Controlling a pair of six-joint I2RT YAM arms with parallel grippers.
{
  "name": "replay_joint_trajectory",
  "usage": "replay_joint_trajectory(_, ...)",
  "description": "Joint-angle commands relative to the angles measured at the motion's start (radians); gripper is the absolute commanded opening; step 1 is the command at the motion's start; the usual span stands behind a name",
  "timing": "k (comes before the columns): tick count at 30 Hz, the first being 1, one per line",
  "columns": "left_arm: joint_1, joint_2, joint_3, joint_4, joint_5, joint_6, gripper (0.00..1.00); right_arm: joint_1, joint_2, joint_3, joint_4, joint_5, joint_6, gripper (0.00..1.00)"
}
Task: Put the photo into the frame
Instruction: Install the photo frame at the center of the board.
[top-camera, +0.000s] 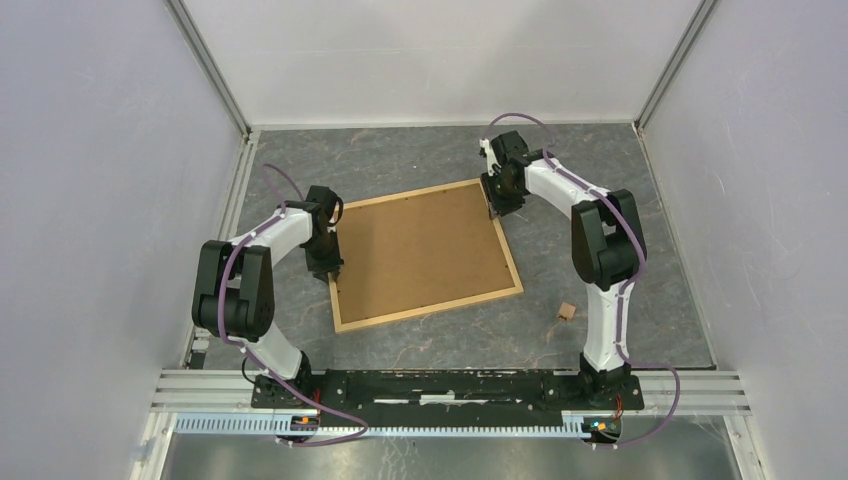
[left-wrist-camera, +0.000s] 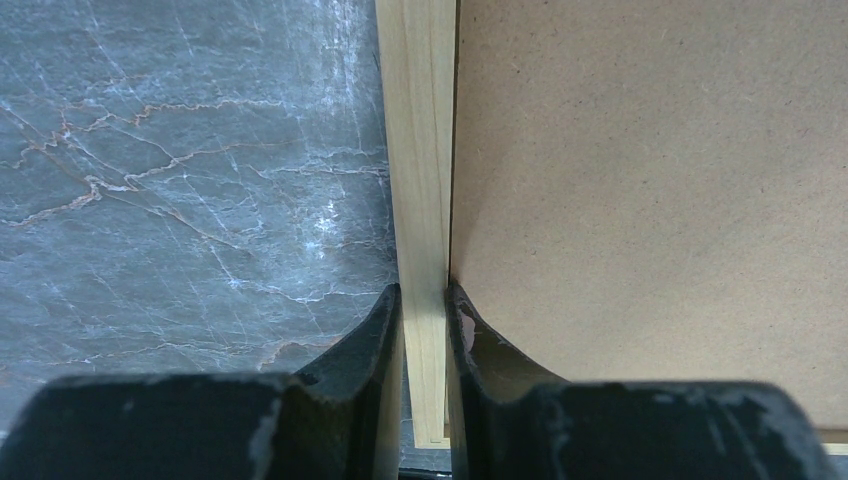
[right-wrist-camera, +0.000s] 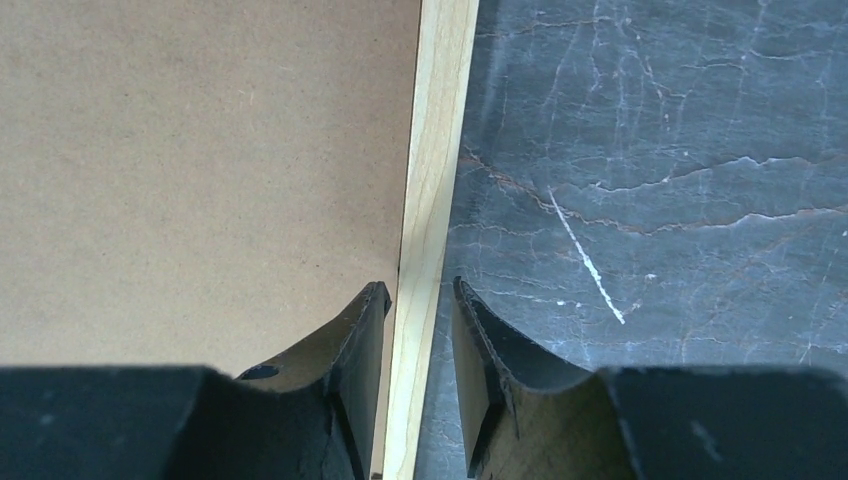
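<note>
White panel walls (top-camera: 100, 150) enclose the cell on three sides. The floor is a grey marble-patterned table top (top-camera: 660, 200), white-veined.

A large rectangular frame of thin pale wood strips (top-camera: 420, 250) lies flat at mid-table, back side up. Its brown fibreboard panel fills the opening. It sits slightly askew to the table edges, between the two arms.

The left white-and-black arm (top-camera: 255, 270) curves in toward the frame's left edge. The right arm (top-camera: 600, 250) reaches to the right edge, near the far corner.

The left gripper (left-wrist-camera: 423, 295) points down at the left strip (left-wrist-camera: 420, 150). Its jaws are nearly closed and pinch the strip, one black finger (left-wrist-camera: 375, 340) on the table side and the other on the panel side. Both touch the wood.

The right gripper (right-wrist-camera: 420, 290) straddles the right strip (right-wrist-camera: 440, 150). Its jaws are partly open, with a thin gap showing on each side of the wood, so it has no firm hold. One finger (right-wrist-camera: 360, 340) is over the panel and the other over the table.

A small pale wooden block (top-camera: 566, 312) sits on the table near the frame's near right corner, apart from it and beside the right arm's lower link.
</note>
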Motion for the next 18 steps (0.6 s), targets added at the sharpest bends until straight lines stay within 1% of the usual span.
replay_joint_trajectory(1,-0.008,-0.011,0.003,0.018,-0.005,0.038,0.02,0.004,0.028,0.046,-0.012,0.035,-0.011,0.36)
replay_joint_trajectory(11,-0.008,-0.006,0.004,0.018,-0.005,0.038,0.02,0.004,0.047,0.050,-0.016,0.055,-0.014,0.34)
replay_joint_trajectory(15,-0.008,-0.008,0.004,0.018,-0.008,0.038,0.02,0.003,0.026,0.062,-0.017,0.011,-0.010,0.39)
replay_joint_trajectory(18,-0.008,-0.008,0.004,0.018,-0.007,0.038,0.02,0.000,0.004,0.064,-0.014,0.025,-0.009,0.40)
